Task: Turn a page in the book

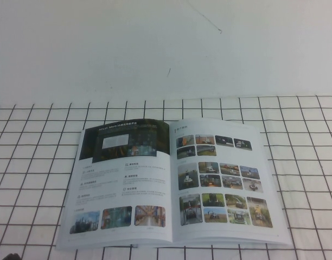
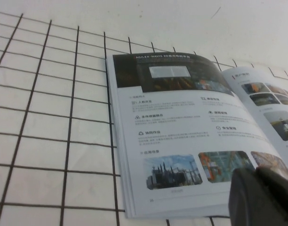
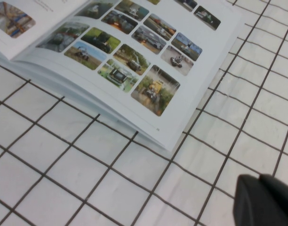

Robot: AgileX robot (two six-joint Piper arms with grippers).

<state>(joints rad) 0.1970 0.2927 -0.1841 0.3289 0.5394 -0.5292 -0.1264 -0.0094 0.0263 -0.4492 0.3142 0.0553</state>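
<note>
Currently: book open flat, both tools off the paper

Book lies open and flat on the bench, a white surface ruled with a dark grid, with a plain white wall behind. Page sits on the robot's left half of the spread, face up with the dark banner at its far edge, small text blocks in the middle and three photos along its near edge; left wrist view shows it lying level. Right half is the leaf with the photo grid, also flat, its near outer corner seen in the right wrist view.

Left tool shows only as a dark blurred body near the page's near edge; cannot tell its opening. Right tool is likewise a dark shape over bare bench near the book's near right corner, apart from it; opening cannot be told. Only a dark bit of the left arm shows in the high view, at the near left corner.
</note>
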